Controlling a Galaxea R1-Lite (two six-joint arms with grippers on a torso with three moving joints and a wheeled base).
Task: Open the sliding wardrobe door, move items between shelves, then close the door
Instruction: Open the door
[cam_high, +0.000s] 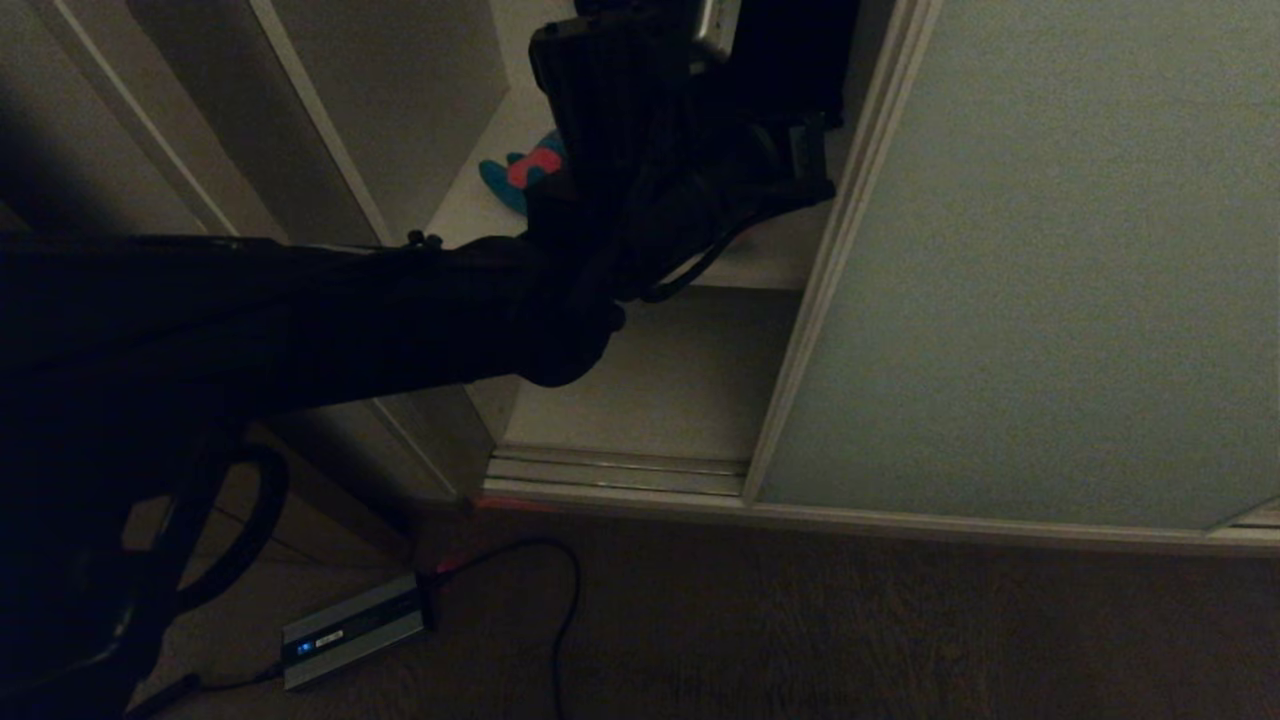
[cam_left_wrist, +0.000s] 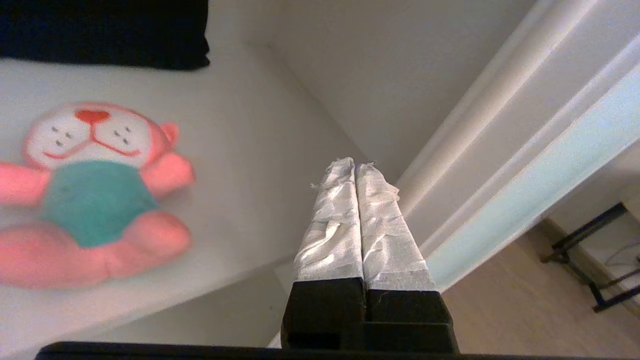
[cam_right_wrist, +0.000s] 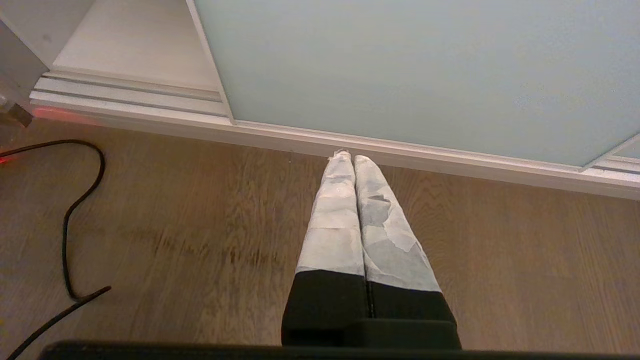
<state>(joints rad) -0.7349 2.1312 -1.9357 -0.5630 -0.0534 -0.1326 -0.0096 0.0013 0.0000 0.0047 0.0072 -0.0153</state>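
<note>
Your left gripper (cam_left_wrist: 355, 167) reaches into the open wardrobe with its taped fingers (cam_left_wrist: 332, 225) pressed together and holding nothing. The pink plush toy (cam_left_wrist: 92, 200) sits on the off-white shelf (cam_left_wrist: 240, 165), apart from the fingertips, with a dark folded cloth (cam_left_wrist: 105, 32) behind it. In the head view you see the small teal plush toy (cam_high: 520, 175) on the shelf beside the arm. The sliding wardrobe door (cam_high: 1050, 260) stands to the right. Your right gripper (cam_right_wrist: 352, 160), closed and empty, hangs over the wooden floor (cam_right_wrist: 200, 240).

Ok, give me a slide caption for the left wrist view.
Left hand, shut and empty, beside the pink plush toy on the shelf.
</note>
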